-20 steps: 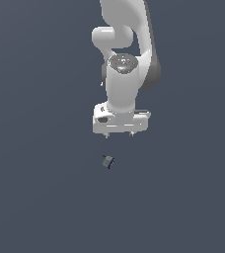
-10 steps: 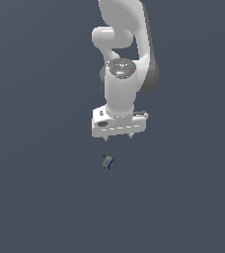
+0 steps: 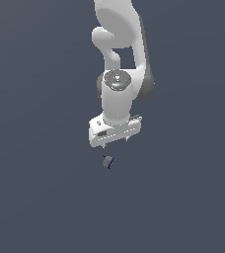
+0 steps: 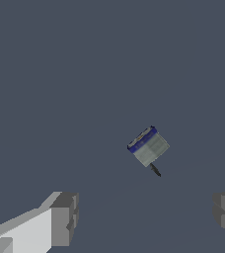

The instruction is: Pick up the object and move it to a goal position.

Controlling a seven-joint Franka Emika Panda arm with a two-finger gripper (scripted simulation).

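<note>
The object is a tiny grey-green piece with a dark blue edge, lying on the dark floor just below the white gripper in the exterior view. The gripper hangs above it, apart from it, fingers pointing down and spread wide. In the wrist view the object shows as a grey-green block with a blue band and a small dark stub. It lies ahead of the open gripper, between the lines of the two grey fingertips, nearer the other finger. Nothing is held.
The floor is a plain dark grey surface. The white arm rises above the gripper. No goal marker shows.
The gripper has shifted slightly toward the exterior view's left and a little lower, closer over the object. The object has not moved.
</note>
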